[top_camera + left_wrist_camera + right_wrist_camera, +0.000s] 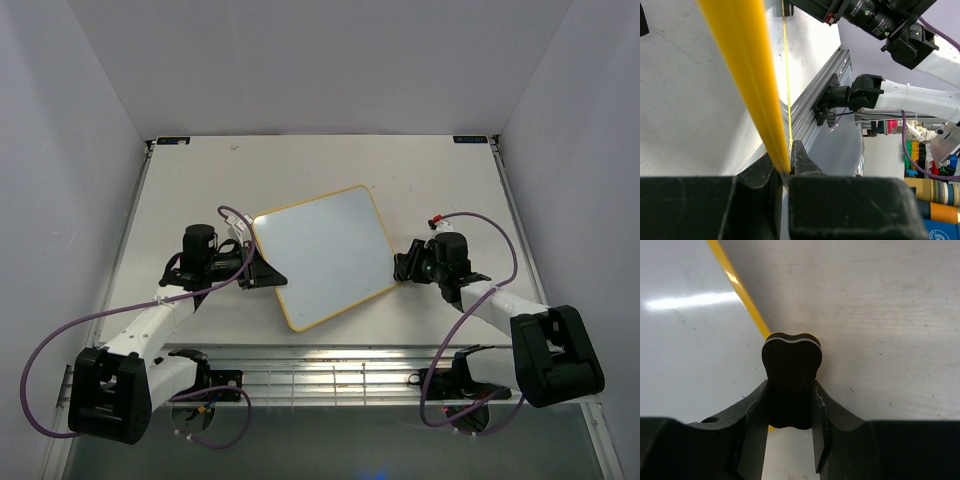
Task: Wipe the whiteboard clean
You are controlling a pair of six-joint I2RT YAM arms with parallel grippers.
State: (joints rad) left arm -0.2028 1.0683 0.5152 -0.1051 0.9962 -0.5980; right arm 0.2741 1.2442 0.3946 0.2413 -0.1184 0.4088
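Right claw (790, 390) pinching black block (791, 357), left claw (785, 162) clamping whiteboard (325, 255) frame

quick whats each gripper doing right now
left gripper: closed, pinching the whiteboard by its yellow frame
right gripper: closed on a small black block at the board's edge

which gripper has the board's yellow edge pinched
The left gripper: it clamps the yellow frame of the whiteboard, while the right gripper holds a small black eraser block instead.

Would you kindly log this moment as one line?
left gripper: shut on whiteboard frame | right gripper: shut on black block | writing: none visible
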